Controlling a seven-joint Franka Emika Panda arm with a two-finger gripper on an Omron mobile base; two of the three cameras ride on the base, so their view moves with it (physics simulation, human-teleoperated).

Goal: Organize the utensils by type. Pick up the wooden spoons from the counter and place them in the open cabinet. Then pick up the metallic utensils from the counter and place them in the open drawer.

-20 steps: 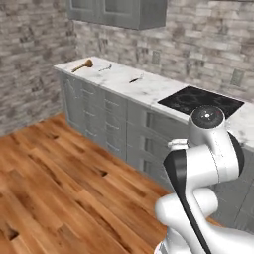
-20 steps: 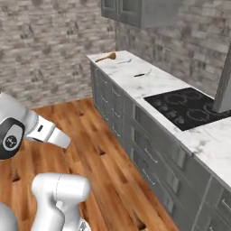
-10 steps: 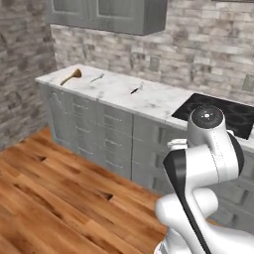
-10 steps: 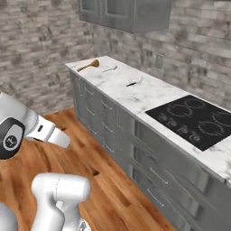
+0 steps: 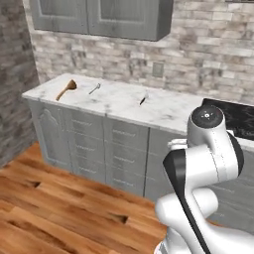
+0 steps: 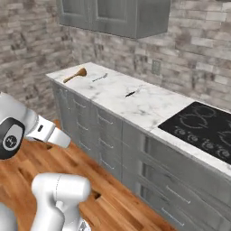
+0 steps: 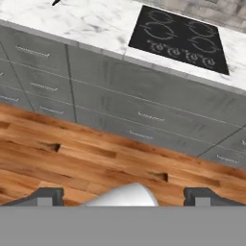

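The jaws stand spread wide with nothing between them: in the hand view the gripper (image 7: 124,196) hangs above the wooden floor (image 7: 96,153), its two dark fingertips (image 7: 45,194) far apart at the bottom edge. Beyond the floor in that view runs a row of grey base cabinets (image 7: 144,103), topped by the counter (image 7: 91,24) with a black cooktop (image 7: 180,38) set into it.

From the base views, the arm (image 5: 208,154) is folded close to its base, well back from the counter (image 5: 124,101). A wooden spoon (image 5: 66,90) lies near the counter's left end, bowl toward the wall, handle pointing to the front edge. Just to its right lies a thin silver fork (image 5: 95,88). Further right, about midway to the cooktop (image 5: 235,119), is a small dark utensil (image 5: 143,99), too small to identify. The right base view shows the same row: spoon (image 6: 75,75), fork (image 6: 100,77), dark utensil (image 6: 131,94). Grey wall cabinets (image 5: 99,17) hang above the counter against a stone-brick wall (image 5: 208,54). All visible drawers are shut.
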